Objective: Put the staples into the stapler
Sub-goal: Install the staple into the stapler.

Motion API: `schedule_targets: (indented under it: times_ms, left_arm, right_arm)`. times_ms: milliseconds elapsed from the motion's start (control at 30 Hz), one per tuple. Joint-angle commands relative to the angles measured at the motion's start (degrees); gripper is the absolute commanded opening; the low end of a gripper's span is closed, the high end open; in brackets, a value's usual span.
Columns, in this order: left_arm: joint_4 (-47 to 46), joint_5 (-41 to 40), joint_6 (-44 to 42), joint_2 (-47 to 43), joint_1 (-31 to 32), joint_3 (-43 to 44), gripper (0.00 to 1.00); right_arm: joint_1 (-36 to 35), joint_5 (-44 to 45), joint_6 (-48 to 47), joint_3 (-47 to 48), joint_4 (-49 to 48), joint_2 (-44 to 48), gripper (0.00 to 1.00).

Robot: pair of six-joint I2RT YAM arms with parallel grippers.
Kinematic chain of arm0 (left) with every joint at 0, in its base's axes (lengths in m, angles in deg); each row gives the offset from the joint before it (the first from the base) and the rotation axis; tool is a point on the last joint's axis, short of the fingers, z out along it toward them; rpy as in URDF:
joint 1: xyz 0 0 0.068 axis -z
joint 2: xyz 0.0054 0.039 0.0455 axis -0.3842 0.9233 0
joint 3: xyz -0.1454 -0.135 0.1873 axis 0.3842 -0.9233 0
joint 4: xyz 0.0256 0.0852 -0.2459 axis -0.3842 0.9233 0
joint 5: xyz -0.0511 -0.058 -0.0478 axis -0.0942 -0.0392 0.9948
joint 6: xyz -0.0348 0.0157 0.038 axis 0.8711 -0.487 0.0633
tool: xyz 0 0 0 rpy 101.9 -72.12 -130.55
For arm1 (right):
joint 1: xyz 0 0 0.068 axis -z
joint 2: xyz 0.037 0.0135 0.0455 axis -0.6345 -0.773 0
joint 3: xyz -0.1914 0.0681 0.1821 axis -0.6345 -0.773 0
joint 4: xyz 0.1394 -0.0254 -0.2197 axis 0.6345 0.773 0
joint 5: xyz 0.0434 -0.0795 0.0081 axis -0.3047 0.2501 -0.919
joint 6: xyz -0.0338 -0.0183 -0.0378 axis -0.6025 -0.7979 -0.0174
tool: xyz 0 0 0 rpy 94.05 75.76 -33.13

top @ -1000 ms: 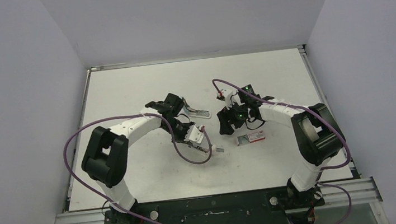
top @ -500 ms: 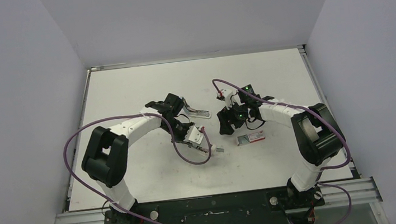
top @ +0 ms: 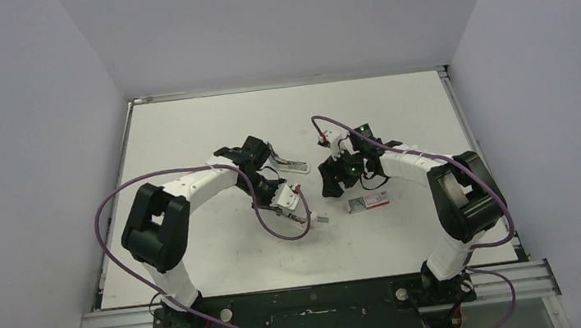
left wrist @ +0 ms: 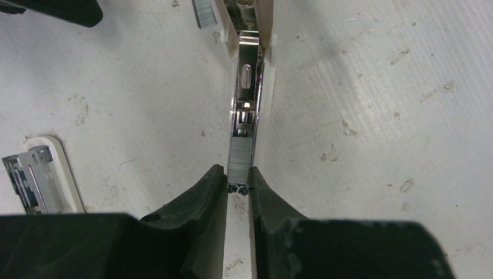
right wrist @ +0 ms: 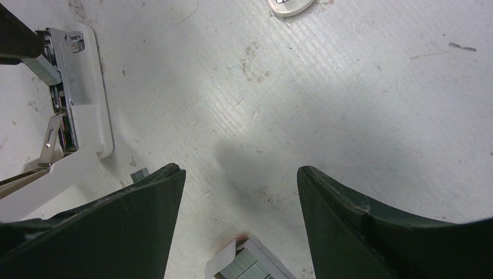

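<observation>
The stapler [left wrist: 247,75] lies open on the table, its metal channel running away from my left gripper [left wrist: 237,174]. That gripper is shut on a silvery strip of staples [left wrist: 240,157], whose far end rests in the channel. From above, the stapler [top: 291,165] sits at mid-table with the left gripper [top: 270,169] at its end. My right gripper [right wrist: 241,171] hangs open over bare table, holding nothing, with the stapler [right wrist: 81,87] to its left. In the top view the right gripper [top: 329,183] is just right of the stapler.
The red-and-white staple box [top: 367,201] lies open under the right gripper, with strips showing inside the box [right wrist: 250,264]. A loose strip [right wrist: 139,173] lies by the right gripper's left finger. Walls enclose the table on three sides.
</observation>
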Motion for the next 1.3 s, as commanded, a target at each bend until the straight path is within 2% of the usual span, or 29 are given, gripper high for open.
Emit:
schedule_targets:
  times_ms: [0, 1267]
  left_arm:
    - [1.3, 0.5, -0.9, 0.5, -0.1, 2.2, 0.00]
    - [1.6, -0.6, 0.0, 0.6, 1.7, 2.6, 0.00]
  right_arm:
    - [0.3, -1.5, -0.6, 2.4, -1.0, -0.3, 0.72]
    - [0.4, -1.6, -0.8, 2.5, -0.8, -0.4, 0.72]
